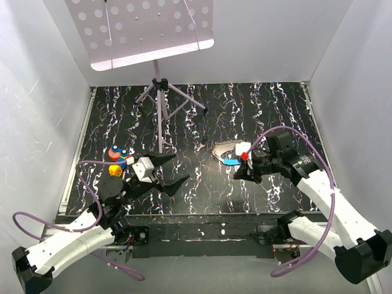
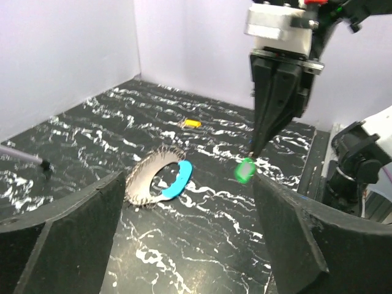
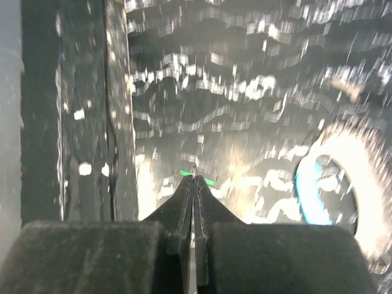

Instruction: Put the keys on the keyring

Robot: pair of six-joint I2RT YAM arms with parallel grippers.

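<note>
One tiny key [image 2: 245, 169] held near the keyring [image 2: 160, 178] on a marbled counter [image 2: 92, 128].
Far smaller than the fingers above it, the key had a bright green plastic head and was held in the air above the counter. The keyring lay flat, a broad, fringed, beige loop with a light-blue strip along one side. The right gripper [image 2: 254, 150] pointed down, its fingers pressed together and their tips pinching the key. The left gripper [image 1: 182, 167] hung well apart, fingers spread wide and holding nothing. The counter was black with white veins and walled in white, with a tripod stand [image 1: 160, 116] at its back.
</note>
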